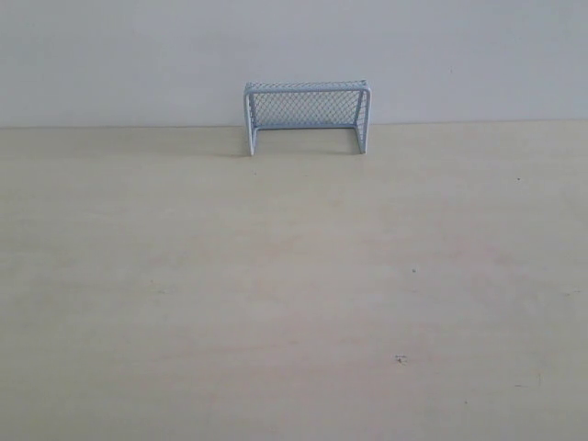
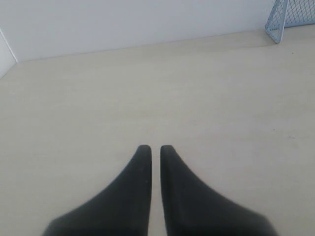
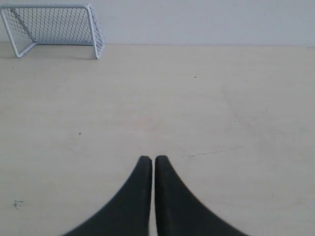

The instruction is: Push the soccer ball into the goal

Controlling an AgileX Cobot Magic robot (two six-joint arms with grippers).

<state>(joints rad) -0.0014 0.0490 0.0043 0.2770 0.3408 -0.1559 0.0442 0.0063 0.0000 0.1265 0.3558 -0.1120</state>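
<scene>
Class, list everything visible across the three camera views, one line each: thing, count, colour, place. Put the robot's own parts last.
goal: one, pale blue-white frame with mesh net, far edge of the table against the wall
table: one, pale wood grain, fills the foreground
wall: one, white, behind the goal
soccer ball: none in any view
left claw: one, black, nearly closed, empty, above bare table
right claw: one, black, closed, empty, above bare table

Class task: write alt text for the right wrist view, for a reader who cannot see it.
The right gripper, its two black fingers closed together and holding nothing, points across a pale wooden table. Far ahead, a miniature soccer goal with a white frame and mesh net stands against the white wall. No ball is visible.
</scene>
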